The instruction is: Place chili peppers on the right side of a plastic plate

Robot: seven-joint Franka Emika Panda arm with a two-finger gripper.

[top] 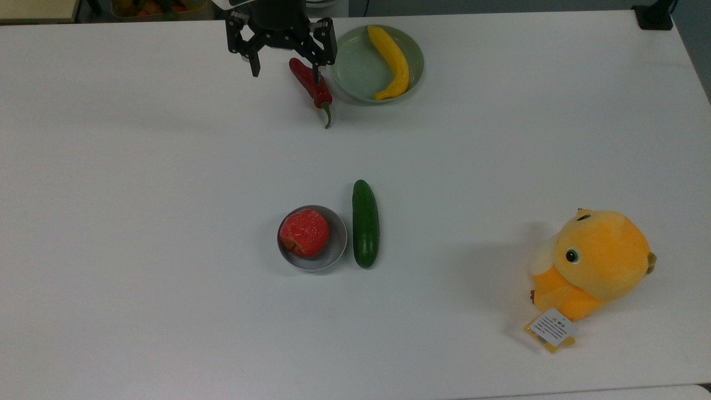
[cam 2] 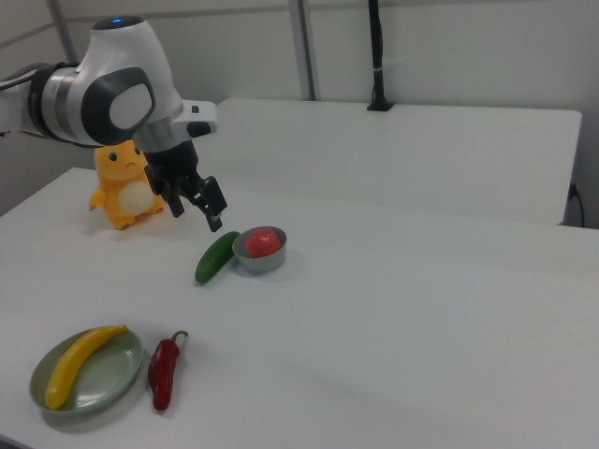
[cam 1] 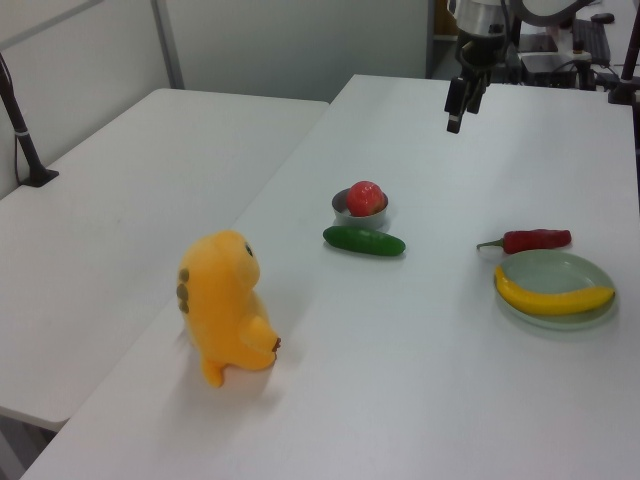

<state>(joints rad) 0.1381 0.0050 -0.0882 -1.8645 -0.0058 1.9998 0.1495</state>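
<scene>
Beside the pale green plastic plate (top: 361, 75), on the top view's left, the red chili pepper (top: 311, 86) lies on the white surface (top: 166, 194). Above hangs the hand (top: 284, 64), spread and empty. Farther off: cucumber (top: 365, 223), grey bowl (top: 336, 247), plush toy (top: 594, 264).

I observed the chili pepper (top: 312, 85) lying flat on the white table, glossy red with a thin curved green stem, just beside the plastic plate (top: 355, 72) on the top view's left and not on it. In the right view the chili pepper (cam 2: 164, 370) lay on the right view's right of the plate (cam 2: 110, 385), its stem pointing away from the camera. The plate was round, pale green and shallow with a raised rim, and upright.
</scene>
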